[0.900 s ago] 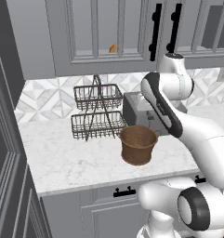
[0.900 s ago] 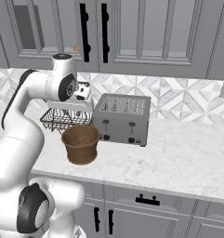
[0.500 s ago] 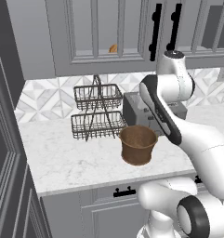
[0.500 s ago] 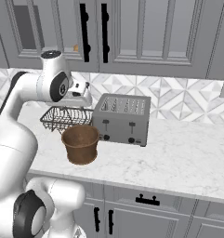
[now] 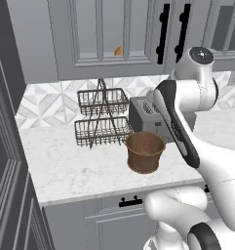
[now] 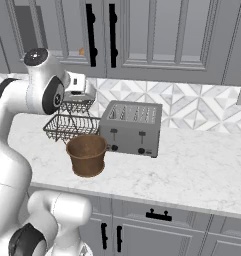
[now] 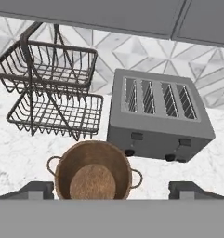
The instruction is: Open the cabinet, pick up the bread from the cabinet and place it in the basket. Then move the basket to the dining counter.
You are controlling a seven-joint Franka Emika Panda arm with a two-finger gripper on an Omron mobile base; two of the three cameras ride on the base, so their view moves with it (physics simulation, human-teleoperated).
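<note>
Basket [image 7: 93,170] near worktop edge, just beside toaster [image 7: 157,116] and rack [image 7: 53,85].

The gray cabinet [image 5: 109,36] is shut, with the small tan bread [image 5: 118,51] behind its glass. The empty brown woven basket [image 5: 145,152] stands upright on the worktop [image 5: 70,166].

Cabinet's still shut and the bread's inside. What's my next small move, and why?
Probably raise the hand toward the long black handle of the cabinet. Its glass door is closed with the bread behind it, the basket sits empty, and the gripper is open, looking down at the counter.
</note>
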